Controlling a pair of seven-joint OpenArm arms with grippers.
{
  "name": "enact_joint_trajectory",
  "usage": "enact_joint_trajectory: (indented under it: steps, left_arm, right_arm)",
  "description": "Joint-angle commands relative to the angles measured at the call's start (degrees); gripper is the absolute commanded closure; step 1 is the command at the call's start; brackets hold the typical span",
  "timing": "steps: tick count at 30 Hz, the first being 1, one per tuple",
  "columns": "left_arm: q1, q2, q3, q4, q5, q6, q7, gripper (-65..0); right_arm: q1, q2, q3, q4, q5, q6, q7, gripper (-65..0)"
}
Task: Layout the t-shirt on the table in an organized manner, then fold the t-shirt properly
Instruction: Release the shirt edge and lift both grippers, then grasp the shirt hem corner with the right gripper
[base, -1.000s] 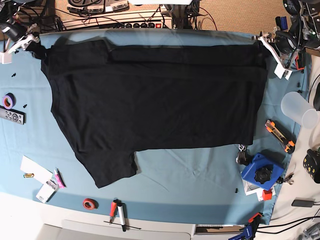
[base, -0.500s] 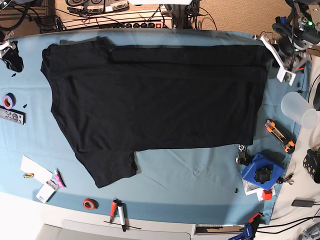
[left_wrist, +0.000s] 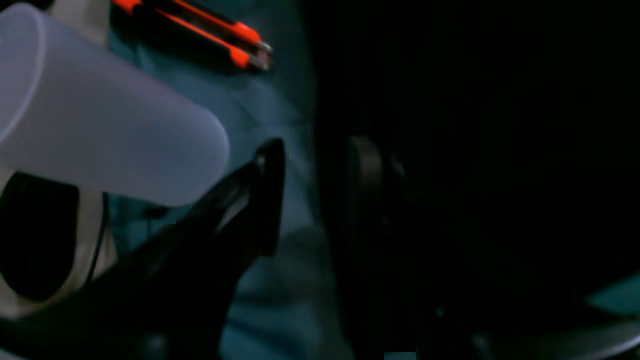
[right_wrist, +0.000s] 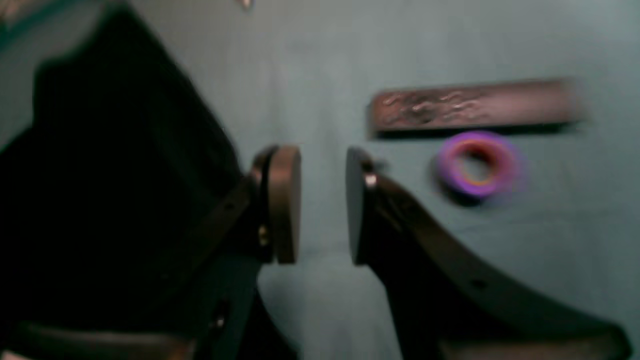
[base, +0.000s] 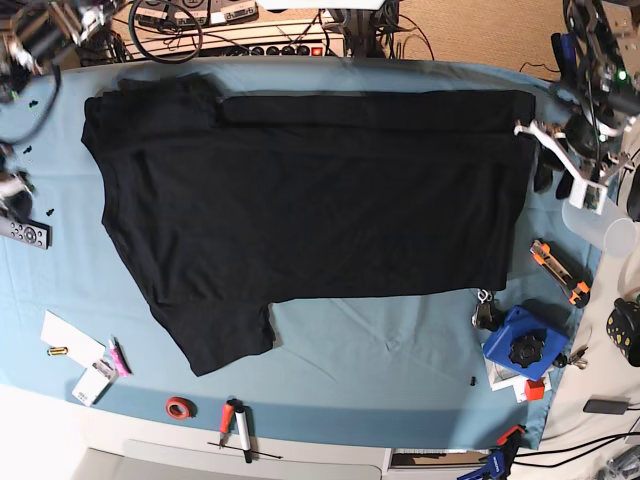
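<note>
Mostly murk: left gripper (left_wrist: 315, 200) against black t-shirt (left_wrist: 475, 150).

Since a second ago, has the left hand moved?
Yes. The left hand has moved toward the table's front, from the large black t-shirt's far corner down beside the translucent plastic cup.

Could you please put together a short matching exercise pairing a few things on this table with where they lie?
Things:
1. t-shirt
2. blue box
3. red tape roll
4. remote control

Places, as the base view shows them:
a. near the front edge, on the left
b. spread across the middle of the table
c. at the left edge
d. front right, below the orange utility knife

Pairs: 1-b, 2-d, 3-a, 4-c
</note>
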Motion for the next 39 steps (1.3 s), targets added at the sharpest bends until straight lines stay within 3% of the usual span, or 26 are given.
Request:
enact_joint_trajectory:
  steps: [1,5,9,16,20,24,28,33,39]
  left_arm:
    - [-0.81,-0.76,-0.39,-0.28,-0.50,-0.81,-1.18,-24.3]
    - [-2.91,-0.76,-0.39,-4.37,-0.50,-1.25,-1.20,-25.5]
    - [-2.97,-0.76,-0.39,-5.62,-0.57,-1.25,-2.12,-25.5]
    - [-2.99,-0.76,-0.39,-5.62,-3.28,-1.22,-2.73,-25.5]
    - [-2.97,-0.61,-0.39,-5.62,-3.26,-1.25,-2.69,-25.5]
    - [-2.97,-0.61,-0.39,-5.62,-3.26,-1.25,-2.69,-25.5]
    - [-2.97,-0.61,-0.39,-5.62,-3.28,-1.25,-2.71,-25.5]
    - [-2.97,-0.63,-0.39,-5.62,-3.26,-1.25,-2.95,-25.5]
    - [-2.95,-0.61,-0.39,-5.62,-3.23,-1.25,-2.89,-25.4]
  right_arm:
    - [2.10,1.86,-2.49,-0.92,-0.39,0.01,3.39,-16.3]
    - [9.38,1.92,-13.68,-8.98,-10.29,0.01,13.97,-16.3]
    - [18.67,1.99,-24.02,-20.81,-20.52,-4.76,18.56,-16.3]
    - [26.25,1.27,-35.08,-31.32,-23.30,-5.11,19.34,-16.3]
    - [25.42,0.31,-36.79,-31.39,-24.04,-5.42,16.76,-16.3]
    - [23.78,-0.83,-36.79,-31.36,-23.61,-5.40,10.45,-15.0]
    - [22.69,-0.85,-36.79,-31.36,-21.44,-5.44,6.45,0.0]
    - [22.18,-0.83,-36.74,-28.85,-20.98,-5.49,3.93,0.0]
    - [15.54,-0.72,-35.52,-12.02,-14.51,-5.95,-1.03,0.0]
